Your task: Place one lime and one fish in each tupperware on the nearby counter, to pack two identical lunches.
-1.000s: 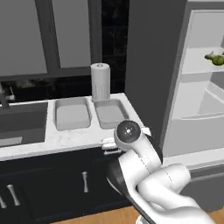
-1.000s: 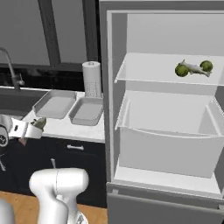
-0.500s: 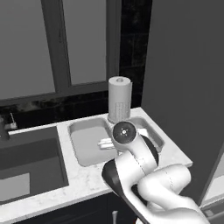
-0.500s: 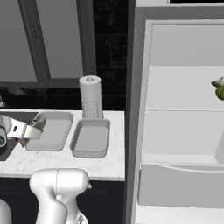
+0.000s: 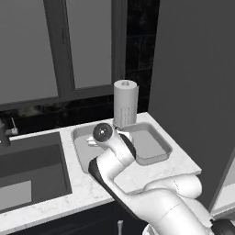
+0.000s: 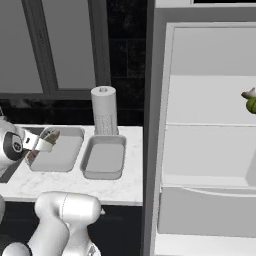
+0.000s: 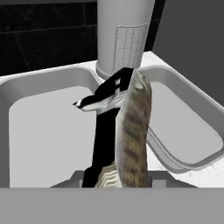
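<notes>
My gripper (image 7: 119, 94) is shut on a brown striped fish (image 7: 133, 131), which stands upright. From the right base view the gripper (image 6: 46, 141) holds the fish (image 6: 51, 135) just above the left tupperware (image 6: 57, 155). The right tupperware (image 6: 103, 159) lies beside it with nothing inside. Both grey trays sit on the white counter (image 6: 80, 184). From the left base view, my wrist hides most of the left tupperware (image 5: 81, 149); the right tupperware (image 5: 149, 143) mostly shows. A lime (image 6: 251, 104) rests on a fridge shelf at the far right.
A paper towel roll (image 6: 103, 111) stands behind the trays, against the black wall. A dark sink (image 5: 27, 170) lies left of the counter (image 5: 137, 176). The open fridge (image 6: 210, 150) rises to the right, its grey side (image 5: 197, 92) next to the right tray.
Both base views have shifted: the camera has moved closer to the counter. The gripper, still holding the fish, now hangs over the left tupperware.
</notes>
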